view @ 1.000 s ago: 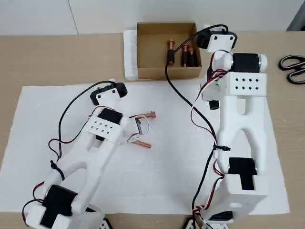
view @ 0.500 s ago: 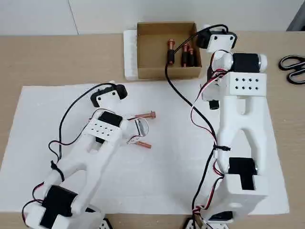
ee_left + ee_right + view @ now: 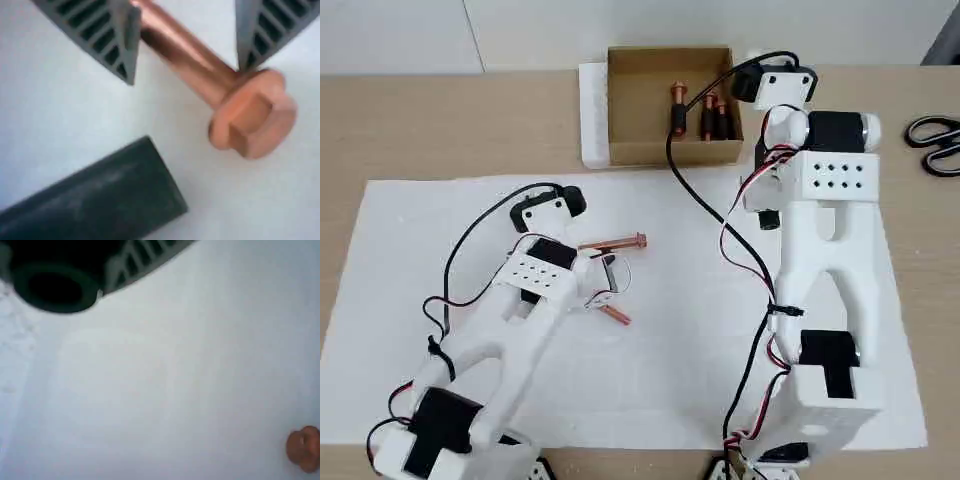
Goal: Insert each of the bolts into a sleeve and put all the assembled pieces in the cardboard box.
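Left wrist view: left gripper (image 3: 185, 70) jaws open, straddling bolt (image 3: 250, 117), gripping nothing; sleeve (image 3: 100, 195) beside. Likely bolt pick-up; next, close squarely.

Left gripper (image 3: 185, 45) sits low, jaws spread wide; right arm (image 3: 825, 250) stretches forward, wrist bent down.

Lab workbench — wooden table (image 3: 420, 120), scissors (image 3: 935, 145), foam sheet (image 3: 670, 370).

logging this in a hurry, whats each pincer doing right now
Left pincer: open, one finger on each side of a copper bolt.
Right pincer: closed on a black sleeve.
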